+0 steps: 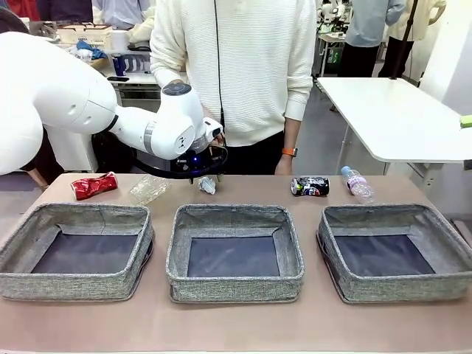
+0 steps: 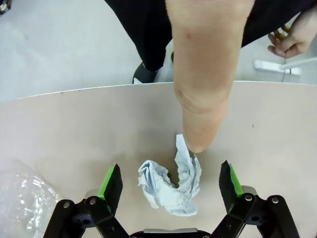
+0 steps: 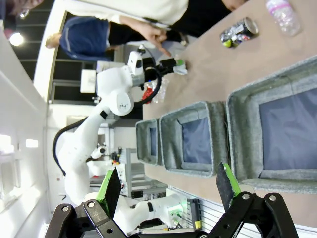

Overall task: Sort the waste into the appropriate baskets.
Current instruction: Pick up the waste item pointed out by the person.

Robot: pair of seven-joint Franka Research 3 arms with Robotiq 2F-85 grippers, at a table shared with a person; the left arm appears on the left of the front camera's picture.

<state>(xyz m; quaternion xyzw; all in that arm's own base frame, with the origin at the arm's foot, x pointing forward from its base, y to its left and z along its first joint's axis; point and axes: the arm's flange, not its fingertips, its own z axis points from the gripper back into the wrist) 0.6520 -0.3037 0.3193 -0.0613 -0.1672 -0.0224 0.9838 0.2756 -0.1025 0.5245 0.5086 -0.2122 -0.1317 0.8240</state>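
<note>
The small white paper ball (image 2: 171,186) lies on the table between the fingers of my open left gripper (image 2: 170,171), and a person's finger (image 2: 200,99) presses down at its far edge. In the front view the ball (image 1: 207,184) sits just under my left wrist. Along the far edge lie the red can (image 1: 94,186), the clear plastic container (image 1: 150,189), the dark can (image 1: 310,186) and the pink-labelled bottle (image 1: 358,183). Three grey baskets stand in front: left (image 1: 74,286), middle (image 1: 234,286), right (image 1: 402,287). My right gripper (image 3: 168,172) hangs open in the air beside the baskets with nothing between its fingers.
A person in a white sweater (image 1: 236,66) stands at the far side, one hand by my left wrist. The plastic container (image 2: 20,198) lies close to my left gripper's finger. A white table (image 1: 398,118) stands behind on the right.
</note>
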